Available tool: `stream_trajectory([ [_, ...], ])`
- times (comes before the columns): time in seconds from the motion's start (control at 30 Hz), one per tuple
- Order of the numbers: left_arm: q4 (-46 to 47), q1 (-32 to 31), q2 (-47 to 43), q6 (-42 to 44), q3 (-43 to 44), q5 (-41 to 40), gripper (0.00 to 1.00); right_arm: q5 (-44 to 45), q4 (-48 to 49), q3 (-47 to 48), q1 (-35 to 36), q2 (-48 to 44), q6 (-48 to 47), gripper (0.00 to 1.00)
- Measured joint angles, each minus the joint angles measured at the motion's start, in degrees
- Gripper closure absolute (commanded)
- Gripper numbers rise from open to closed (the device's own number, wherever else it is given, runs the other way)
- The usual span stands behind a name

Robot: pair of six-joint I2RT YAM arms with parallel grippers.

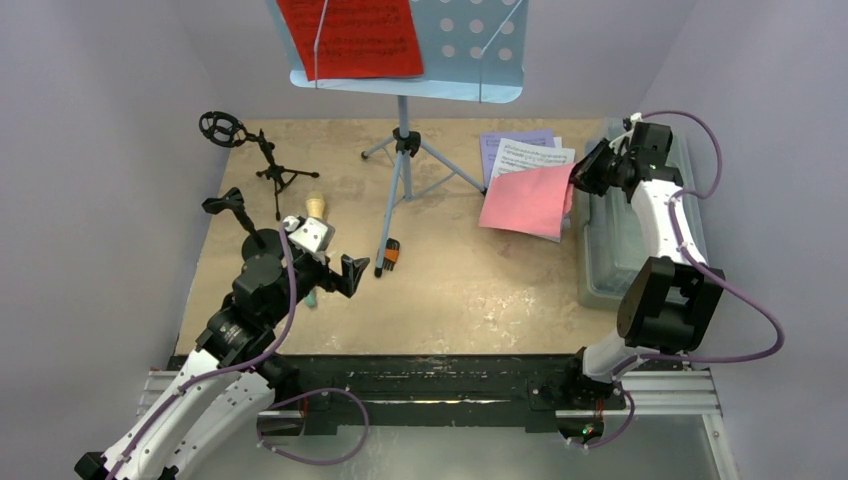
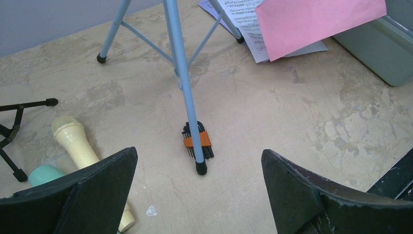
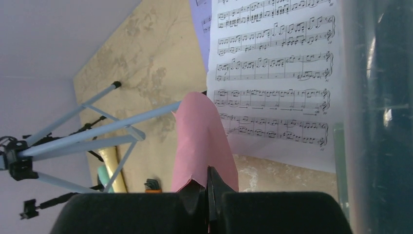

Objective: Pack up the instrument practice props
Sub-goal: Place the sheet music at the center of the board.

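- small black microphone tripods [image 1: 272, 172]: far left of tabletop [image 1: 470, 290]; one upright with a ring clip on top, second nearer, partly hidden behind left arm
- yellow microphone [image 2: 73, 141]: lying flat on tabletop, just right of the black tripods, near left tool
- mint-green microphone [image 2: 46, 174]: lying beside the yellow one, mostly hidden under left arm
- left tool [image 1: 352, 276]: fingers wide apart, holding nothing, high over tabletop, facing the tripod foot
- hex key set [image 2: 197, 142]: in an orange holder, flat on tabletop, touching the near foot of the light-blue tripod
- light-blue tripod [image 1: 403, 165]: upright, centre far; perforated tray [image 1: 480, 40] on top
- red page [image 1: 350, 35]: on left half of the tray
- purple page [image 1: 515, 140] and white sheet-music page [image 3: 272, 73]: stacked on tabletop right of the tripod, by the tub
- pink page [image 1: 525, 200]: over that stack, right edge raised
- right tool [image 3: 209, 195]: fingers together, clamped on the pink page's edge, beside the tub's left wall
- translucent grey tub [image 1: 605, 265]: far right of tabletop
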Motion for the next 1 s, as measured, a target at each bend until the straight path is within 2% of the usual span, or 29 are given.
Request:
stream_trajectory([
  [0.33, 0.0, 0.0, 0.2, 0.0, 0.0, 0.0, 0.00, -0.3, -1.1, 0.5, -0.1, -0.1, 8.4, 1.00],
  [1.0, 0.0, 0.1, 0.7, 0.0, 0.0, 0.0, 0.00, -4.0, -1.4, 0.5, -0.1, 0.0, 10.3, 0.95],
])
